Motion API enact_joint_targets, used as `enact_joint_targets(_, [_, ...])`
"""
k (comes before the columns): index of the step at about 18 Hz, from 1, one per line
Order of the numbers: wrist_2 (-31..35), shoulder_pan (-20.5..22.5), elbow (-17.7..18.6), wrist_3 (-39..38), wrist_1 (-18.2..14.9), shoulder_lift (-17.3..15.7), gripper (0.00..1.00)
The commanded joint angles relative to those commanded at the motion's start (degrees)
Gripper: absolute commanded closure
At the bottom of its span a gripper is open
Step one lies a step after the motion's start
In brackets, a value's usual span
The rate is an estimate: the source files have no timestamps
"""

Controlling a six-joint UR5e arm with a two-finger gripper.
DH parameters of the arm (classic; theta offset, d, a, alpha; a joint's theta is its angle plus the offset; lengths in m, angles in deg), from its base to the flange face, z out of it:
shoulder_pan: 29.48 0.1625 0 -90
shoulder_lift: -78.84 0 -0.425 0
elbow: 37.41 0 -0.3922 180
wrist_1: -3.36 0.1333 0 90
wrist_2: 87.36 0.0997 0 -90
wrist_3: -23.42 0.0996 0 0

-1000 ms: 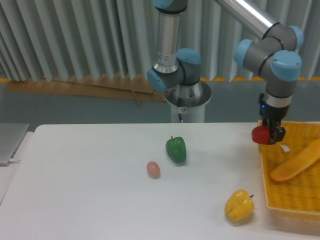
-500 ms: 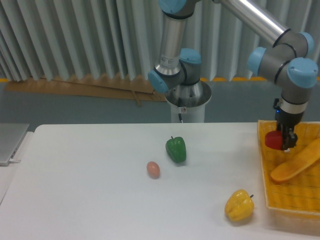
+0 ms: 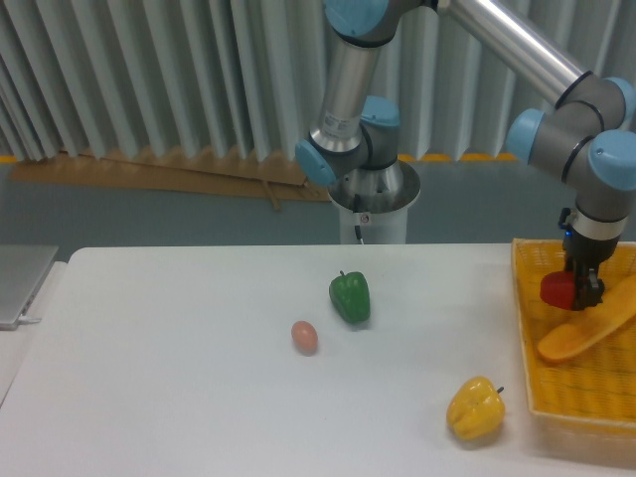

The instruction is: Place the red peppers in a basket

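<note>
I have the gripper (image 3: 579, 290) pinching the red pepper (image 3: 556, 289) at the right of the frame. It hangs over the basket (image 3: 527, 328), inside the left rim, so I judge release goes straight down.

silver arm (image 3: 517, 45) tubes, light-blue joint caps, dark fingers (image 3: 588, 290).
</note>
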State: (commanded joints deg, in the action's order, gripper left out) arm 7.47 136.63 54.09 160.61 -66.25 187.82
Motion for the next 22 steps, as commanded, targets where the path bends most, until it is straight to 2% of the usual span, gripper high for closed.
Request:
enact_joint_targets(1, [0.0,0.0,0.0,0.4,0.2,0.1,0.11])
enact_joint_targets(2, [0.0,-0.1,0.0,0.4,0.3,0.2,0.00])
enact_joint_targets(17, [-2.2,-0.5,-1.3,-2.8,0.2,0.0,0.00])
enact_joint_targets(22, [-2.3,-1.8,-1.3,-3.1,0.2,-0.6,0.00])
